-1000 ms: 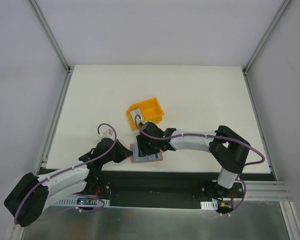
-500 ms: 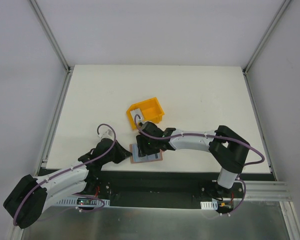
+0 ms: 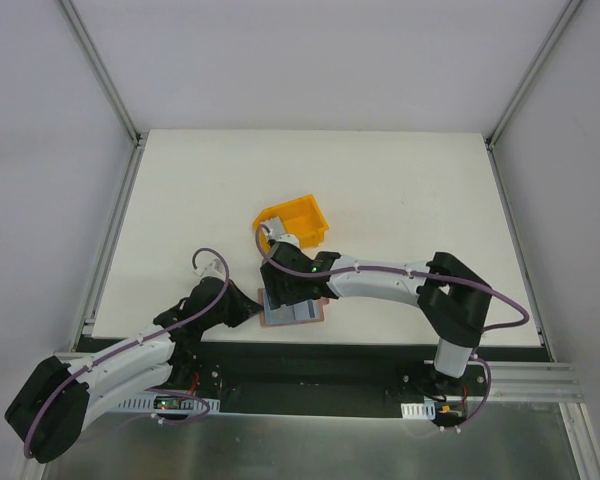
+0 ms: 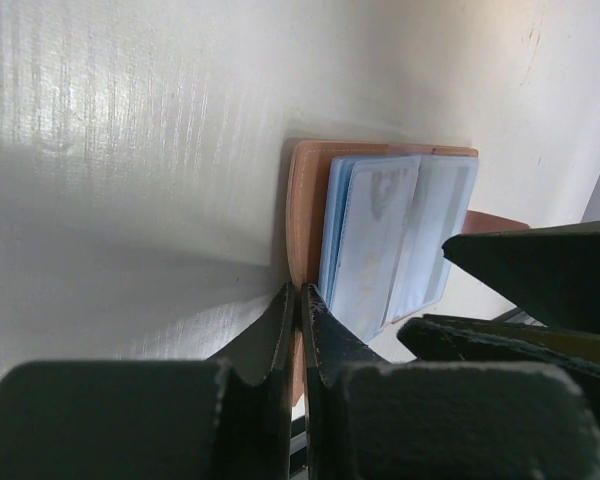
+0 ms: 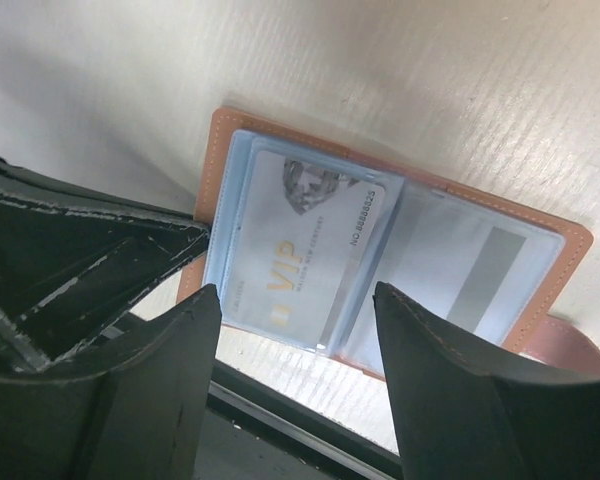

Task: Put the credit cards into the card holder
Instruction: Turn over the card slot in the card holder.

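At the lower left of the overhead view, the left claw [image 3: 248, 311] lies low on the counter [image 3: 400, 190]. Its fingers are pressed together right at the edge of the card holder [image 3: 294, 312]; whether they nip the leather I cannot tell. The card holder lies open in the lower middle, with two pale credit cards [image 5: 300, 250] in its clear sleeves. The right claw [image 3: 283, 293] hangs over it, fingers spread wide. A yellow bin [image 3: 298, 222] sits just above.

— Where does the open card holder [image 3: 316, 316] lie?
— Below the yellow bin [image 3: 306, 212], near the table's [image 3: 410, 190] front edge; right gripper [image 3: 279, 291] between bin and holder; left gripper [image 3: 252, 308] at the holder's left side.
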Tool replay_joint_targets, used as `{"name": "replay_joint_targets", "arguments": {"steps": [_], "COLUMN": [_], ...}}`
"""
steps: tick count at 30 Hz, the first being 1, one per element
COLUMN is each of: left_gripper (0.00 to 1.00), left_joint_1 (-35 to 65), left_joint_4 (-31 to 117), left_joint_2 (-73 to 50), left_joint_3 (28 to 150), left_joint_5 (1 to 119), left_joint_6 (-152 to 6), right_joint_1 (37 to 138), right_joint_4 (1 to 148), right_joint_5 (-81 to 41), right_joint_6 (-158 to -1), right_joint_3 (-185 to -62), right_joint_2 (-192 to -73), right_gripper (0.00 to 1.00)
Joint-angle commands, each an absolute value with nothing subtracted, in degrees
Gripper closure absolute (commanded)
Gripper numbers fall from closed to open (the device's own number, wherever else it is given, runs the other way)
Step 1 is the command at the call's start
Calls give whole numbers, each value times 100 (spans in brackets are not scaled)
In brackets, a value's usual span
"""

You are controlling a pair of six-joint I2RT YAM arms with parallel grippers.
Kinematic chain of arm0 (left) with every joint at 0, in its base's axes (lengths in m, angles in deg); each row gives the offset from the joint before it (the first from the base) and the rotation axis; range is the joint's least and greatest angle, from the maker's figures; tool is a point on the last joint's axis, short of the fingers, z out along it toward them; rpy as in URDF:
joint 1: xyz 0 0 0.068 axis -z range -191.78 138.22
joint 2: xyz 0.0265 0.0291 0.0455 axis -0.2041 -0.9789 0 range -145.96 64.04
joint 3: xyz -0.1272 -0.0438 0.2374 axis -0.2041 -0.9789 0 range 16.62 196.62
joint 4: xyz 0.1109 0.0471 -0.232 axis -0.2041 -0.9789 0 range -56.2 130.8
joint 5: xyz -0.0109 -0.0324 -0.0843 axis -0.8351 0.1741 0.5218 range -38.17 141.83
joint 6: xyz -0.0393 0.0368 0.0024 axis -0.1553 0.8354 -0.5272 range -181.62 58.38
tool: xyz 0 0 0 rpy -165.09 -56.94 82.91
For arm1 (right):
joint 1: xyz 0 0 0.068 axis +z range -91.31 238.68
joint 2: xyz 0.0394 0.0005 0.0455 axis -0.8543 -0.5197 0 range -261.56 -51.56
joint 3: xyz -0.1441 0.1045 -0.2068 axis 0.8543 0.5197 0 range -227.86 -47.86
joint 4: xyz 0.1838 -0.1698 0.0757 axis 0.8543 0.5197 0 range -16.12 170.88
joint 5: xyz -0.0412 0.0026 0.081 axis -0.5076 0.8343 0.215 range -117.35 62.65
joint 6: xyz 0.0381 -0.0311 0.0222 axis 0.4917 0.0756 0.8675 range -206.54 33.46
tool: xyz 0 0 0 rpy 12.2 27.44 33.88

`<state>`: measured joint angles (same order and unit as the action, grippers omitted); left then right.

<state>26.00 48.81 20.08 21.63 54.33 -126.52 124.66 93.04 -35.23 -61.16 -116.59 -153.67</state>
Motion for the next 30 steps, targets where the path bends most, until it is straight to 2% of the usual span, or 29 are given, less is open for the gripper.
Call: {"name": "replay_joint_targets", "arguments": {"steps": [1, 21, 30], "left_gripper": [100, 100, 100], "left_joint_1": [2619, 2663, 2663], "left_joint_4": [4818, 4853, 4862], "left_joint_2": [2036, 2124, 2247], "left_joint_3": [2242, 2207, 2110], "left_joint_5": [5394, 5367, 5350], "left_joint_6": [-12639, -12718, -12754], "right_joint_1": [12574, 12741, 12820], "right_joint_4": [9673, 10209, 10552], "right_joint_5": [-3754, -4000, -4509], "right_joint_6": [-6185, -6352, -6387], "right_joint_3": [-11992, -12704, -12854], "right_joint_2": [-15623, -16335, -16371], "right_gripper": [34, 26, 25]}}
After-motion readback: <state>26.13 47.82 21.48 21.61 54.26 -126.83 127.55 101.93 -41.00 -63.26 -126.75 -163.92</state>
